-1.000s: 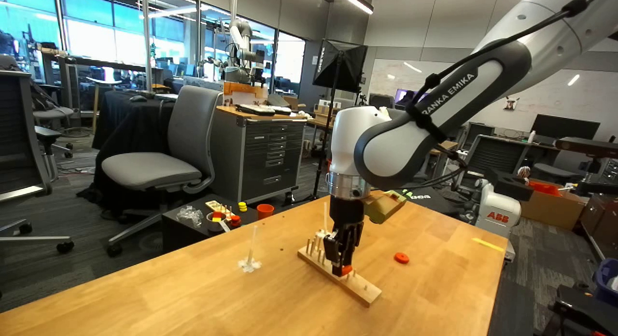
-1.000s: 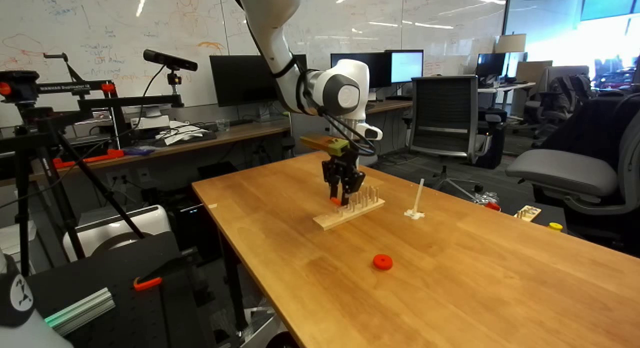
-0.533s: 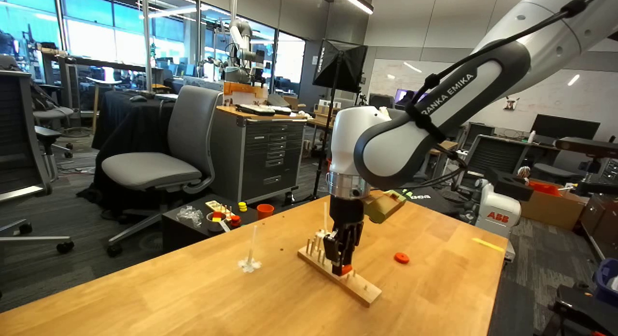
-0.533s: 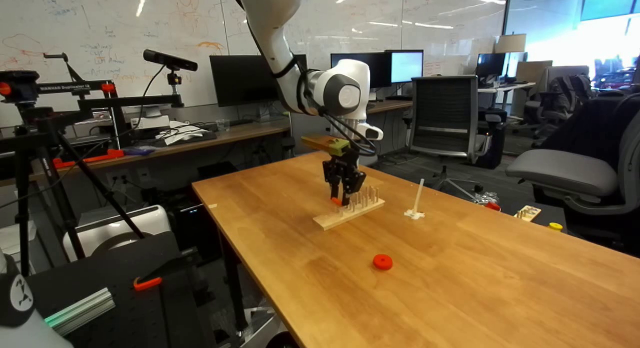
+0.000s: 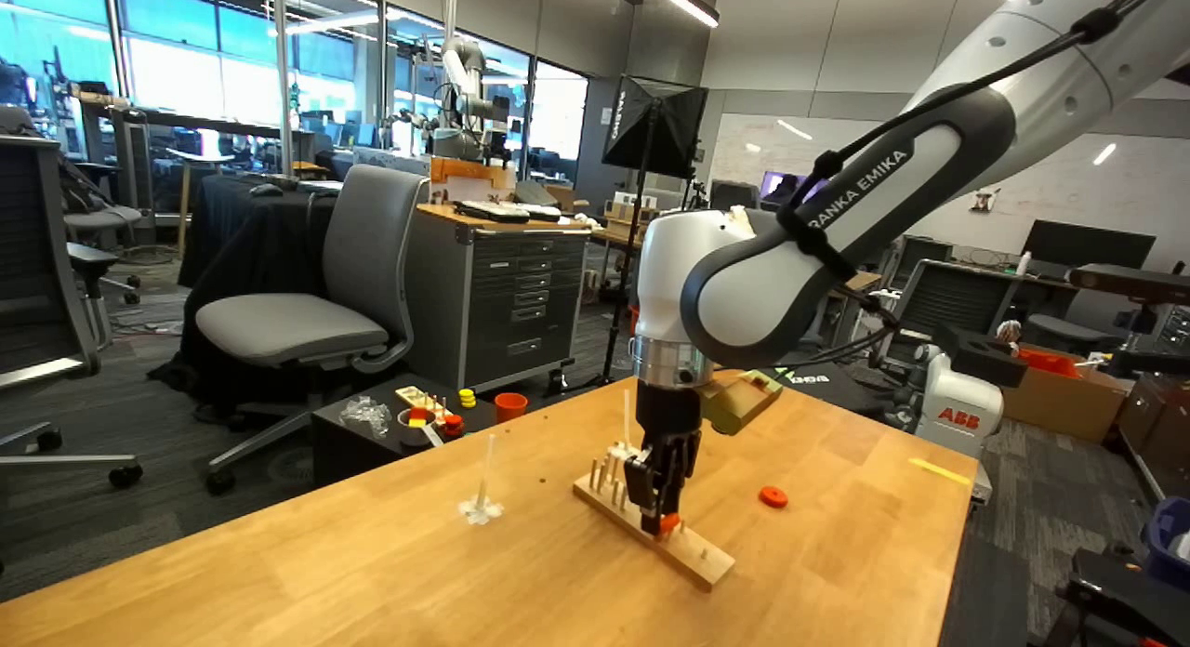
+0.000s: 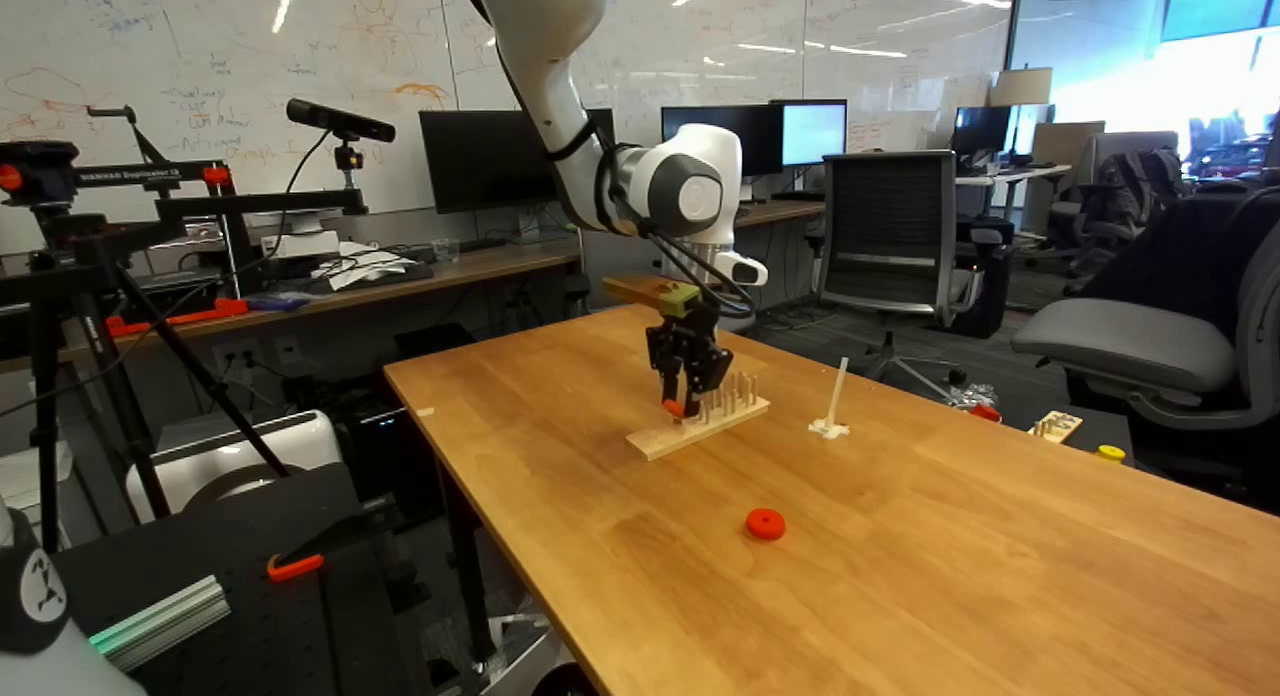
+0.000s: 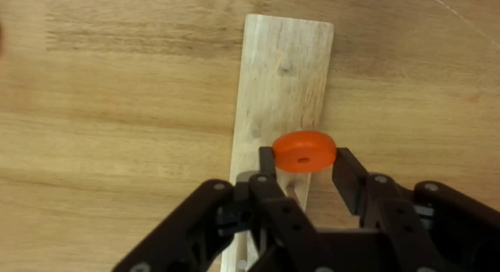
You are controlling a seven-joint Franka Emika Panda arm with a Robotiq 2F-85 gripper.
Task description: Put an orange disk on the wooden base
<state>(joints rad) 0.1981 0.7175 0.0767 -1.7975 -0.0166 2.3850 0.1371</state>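
My gripper (image 7: 304, 158) is shut on an orange disk (image 7: 304, 147), one finger at each side of its rim. The disk sits tilted between the fingertips, its hole facing the camera in the wrist view. Beneath it runs the wooden base (image 7: 289, 41), a pale strip with short pegs. In both exterior views the gripper (image 5: 662, 526) hangs low over the pegged base (image 5: 697, 556). Whether the disk touches a peg cannot be told. Another orange disk (image 6: 765, 524) lies flat on the table, apart from the base.
Two thin whitish posts stand on the table: one post (image 5: 483, 484) apart from the base, another post (image 5: 627, 422) behind its far end. Taller pegs (image 6: 742, 388) rise at one end of the base. A black side table (image 5: 353, 452) holds cups and small parts.
The arm has sunk slightly, and the held disk has become more tilted between the fingers. The base and the loose disk have stayed in place.
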